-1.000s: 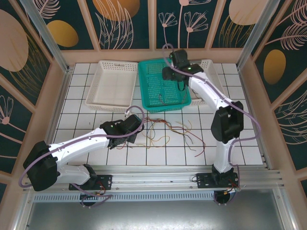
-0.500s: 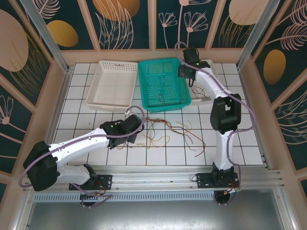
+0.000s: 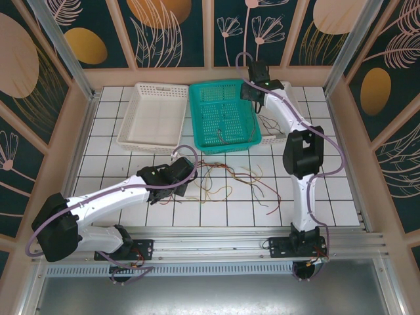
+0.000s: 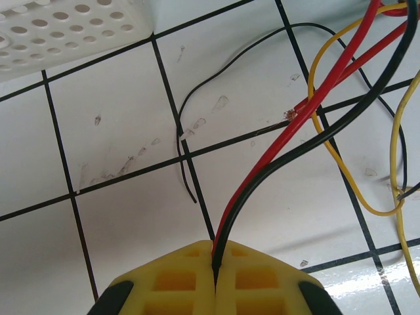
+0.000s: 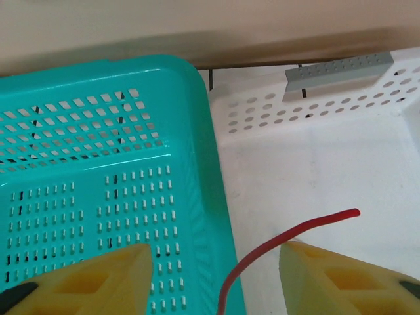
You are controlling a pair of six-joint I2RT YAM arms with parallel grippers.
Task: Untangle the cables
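R pincer swung off teal basket to over rim between it and white basket, jaws apart, red cable loose between them: prob. about to grip it. L pincer clamped red+black cables.

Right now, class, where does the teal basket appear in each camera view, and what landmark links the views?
Top external: the teal basket sits at the far middle of the table.
Right wrist: the teal basket is on the left, running to the bottom edge.
Shared landmark: the white basket beside its right rim.
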